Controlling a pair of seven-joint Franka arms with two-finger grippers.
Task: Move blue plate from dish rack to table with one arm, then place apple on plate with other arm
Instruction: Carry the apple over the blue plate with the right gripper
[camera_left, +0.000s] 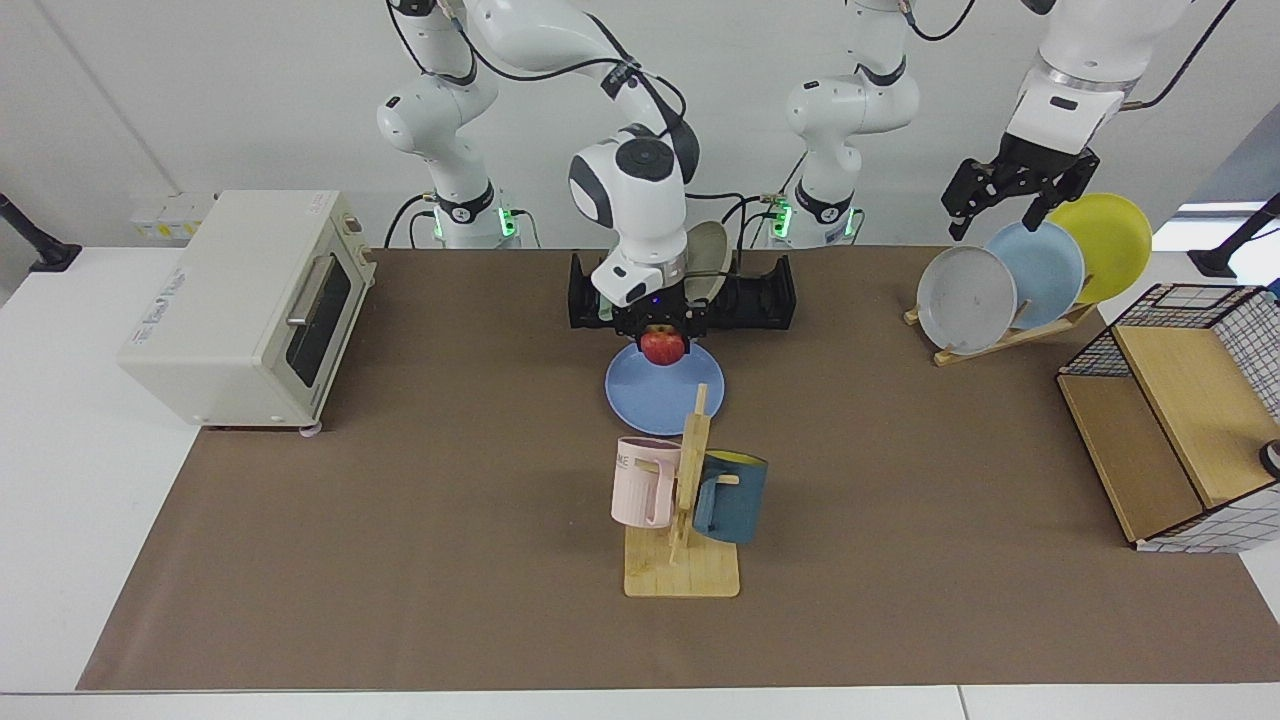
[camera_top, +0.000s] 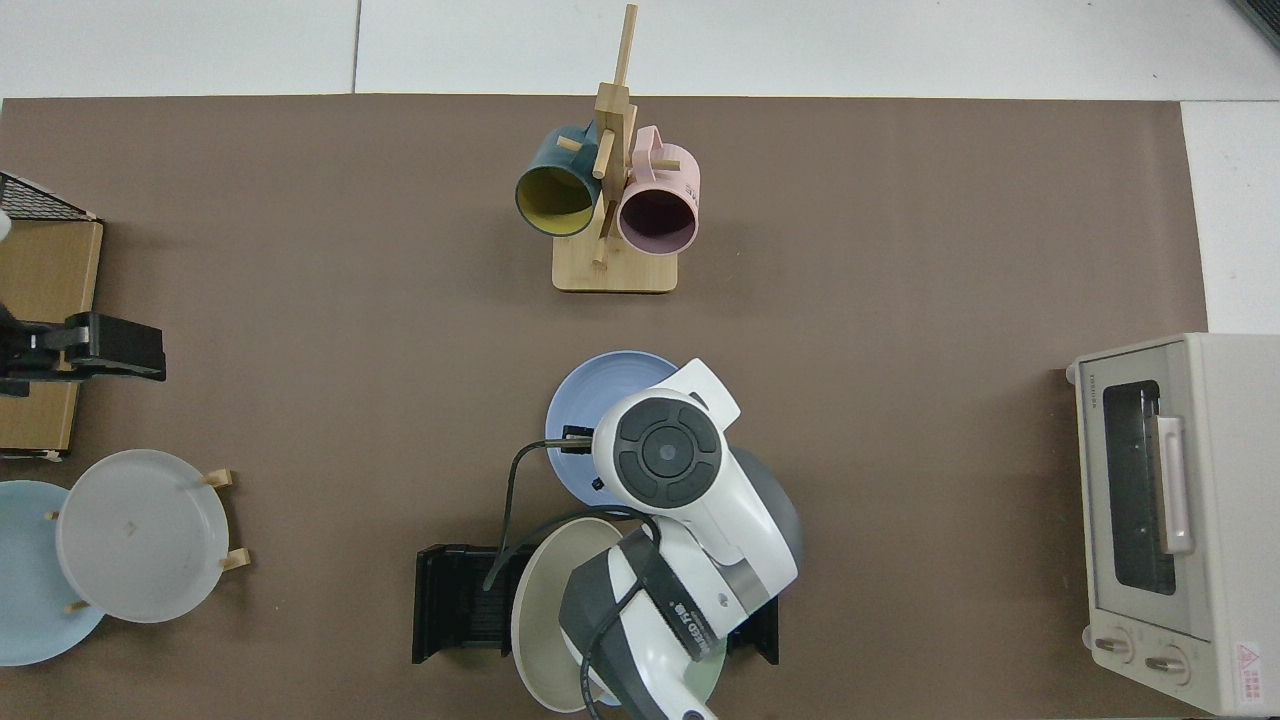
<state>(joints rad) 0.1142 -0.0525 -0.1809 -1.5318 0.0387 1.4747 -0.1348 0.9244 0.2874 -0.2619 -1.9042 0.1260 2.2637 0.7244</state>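
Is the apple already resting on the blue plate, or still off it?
Still off it: the right pincer grips the apple above the blue plate's far rim. Whether they touch cannot be told. The left arm waits.

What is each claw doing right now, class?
Right claw: closed on the apple, over the blue plate.
Left claw: open, empty, raised above the wooden plate stand.

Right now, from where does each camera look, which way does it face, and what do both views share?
Facing view: across the table from the robots, looking at both arms with their bases; the right gripper holds the apple over the blue plate; the left gripper is raised above the wooden plate stand.
Top view: overhead, looking straight down; the right arm's wrist hides the apple; the left gripper is at the edge.
Shared: blue plate, dish rack, mug stand, toaster oven.
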